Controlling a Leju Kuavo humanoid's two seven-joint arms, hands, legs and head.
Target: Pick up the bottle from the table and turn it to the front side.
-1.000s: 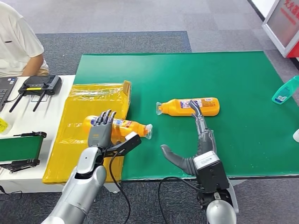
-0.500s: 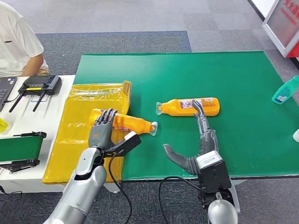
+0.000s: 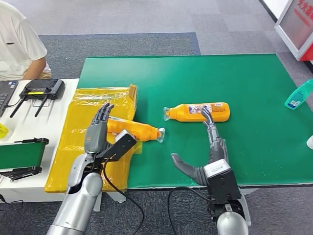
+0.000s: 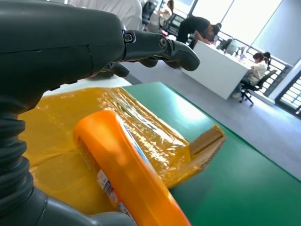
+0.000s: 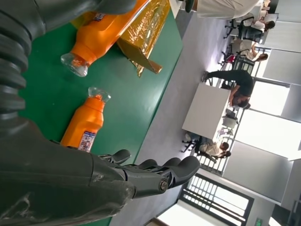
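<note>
An orange bottle (image 3: 136,129) lies on its side, its base on the yellow bag (image 3: 92,100) and its clear cap (image 3: 161,133) out on the green mat (image 3: 239,78). My left hand (image 3: 97,132) is open just left of its base, fingers stretched out above the bottle (image 4: 120,174) without gripping it. A second orange bottle (image 3: 197,112) lies on the mat, cap pointing left. My right hand (image 3: 212,147) is open in front of it, with the fingertips (image 3: 205,113) at its near side and the thumb spread left. The right wrist view shows both bottles (image 5: 94,26) (image 5: 85,125).
A teal bottle (image 3: 299,94) lies at the mat's right edge, a white object (image 3: 310,142) below it. On the white table to the left sit a black controller (image 3: 40,89) and a green device (image 3: 22,154). A person (image 3: 18,44) sits at the far left.
My left hand has risen higher above the near bottle and drawn back to the left. The bottle slid slightly right and turned slightly. The right hand has hardly moved.
</note>
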